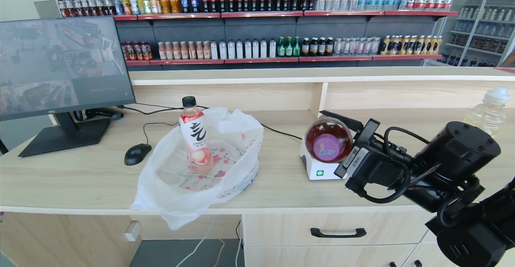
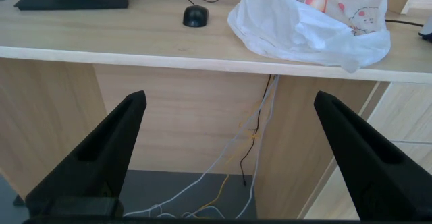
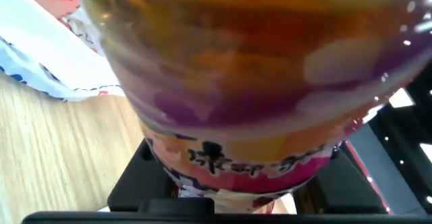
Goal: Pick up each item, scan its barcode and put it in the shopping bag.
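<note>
One pink bottle (image 1: 196,140) sits in the bag (image 1: 241,158); right pincer (image 1: 347,145) pinches one dark bottle (image 1: 325,135); left pincer (image 2: 229,97) spread.

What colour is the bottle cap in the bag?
The pink bottle's cap is black; head view.

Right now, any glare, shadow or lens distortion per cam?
Head view: back shelves bow slightly, wide lens; light even on the counter. Right wrist view: bright highlights on the brown bottle. Left wrist view: left gripper a dark silhouette, jaws apart; shade under the counter.
</note>
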Robot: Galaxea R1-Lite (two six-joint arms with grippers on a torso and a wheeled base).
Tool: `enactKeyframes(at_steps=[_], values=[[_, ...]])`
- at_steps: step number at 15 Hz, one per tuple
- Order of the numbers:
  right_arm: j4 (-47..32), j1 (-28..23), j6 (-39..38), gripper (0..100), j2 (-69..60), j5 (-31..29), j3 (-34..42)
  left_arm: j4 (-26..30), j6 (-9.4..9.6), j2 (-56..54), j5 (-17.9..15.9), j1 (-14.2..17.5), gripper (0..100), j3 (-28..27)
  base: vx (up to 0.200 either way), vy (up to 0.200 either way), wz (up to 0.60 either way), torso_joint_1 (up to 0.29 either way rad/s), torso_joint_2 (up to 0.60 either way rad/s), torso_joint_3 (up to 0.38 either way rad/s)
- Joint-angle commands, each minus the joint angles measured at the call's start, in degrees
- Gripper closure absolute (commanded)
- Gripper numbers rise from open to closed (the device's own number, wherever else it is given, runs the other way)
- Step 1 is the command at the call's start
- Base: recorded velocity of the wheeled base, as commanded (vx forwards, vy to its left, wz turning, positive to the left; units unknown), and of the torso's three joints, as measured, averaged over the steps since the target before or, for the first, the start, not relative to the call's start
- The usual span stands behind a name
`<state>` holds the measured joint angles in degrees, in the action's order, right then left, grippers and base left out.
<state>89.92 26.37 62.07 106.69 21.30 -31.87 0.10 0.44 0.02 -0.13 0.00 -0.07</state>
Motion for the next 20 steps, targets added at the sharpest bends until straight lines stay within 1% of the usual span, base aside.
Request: enactKeyframes(at_steps=[1,2,5,9,12,17,20], values=[[0.08,-0.18,0.50,100,0.18,0.24,-1.62,-0.01,0.00,-0.02,0.05,0.00,0,-0.01,0.000,0.000,0.00,0.000,0.00,0.000],[0.08,-0.18,0.42,100,0.27,0.50,-2.59,-0.01,0.00,-0.02,-0.04,0.00,0,0.07,0.000,0.000,0.00,0.000,0.00,0.000],[0.08,-0.26,0.68,100,2.03,1.91,-2.15,-0.01,0.00,-0.02,0.05,0.00,0,0.07,0.000,0.000,0.00,0.000,0.00,0.000],[0.08,-2.20,1.82,100,5.28,7.88,-4.78,-0.01,0.00,-0.02,-0.04,0.00,0,-0.01,0.000,0.000,0.00,0.000,0.00,0.000],[0.08,-5.27,5.51,100,6.69,11.22,-4.26,-0.01,0.00,-0.02,0.05,0.00,0,-0.01,0.000,0.000,0.00,0.000,0.00,0.000],[0.08,-5.54,7.45,100,10.11,11.75,-4.96,-0.01,0.00,-0.02,0.05,0.00,0,-0.01,0.000,0.000,0.00,0.000,0.00,0.000],[0.08,-6.94,7.62,100,10.82,14.04,-4.96,-0.01,0.00,-0.02,0.05,0.00,0,-0.01,0.000,0.000,0.00,0.000,0.00,0.000]])
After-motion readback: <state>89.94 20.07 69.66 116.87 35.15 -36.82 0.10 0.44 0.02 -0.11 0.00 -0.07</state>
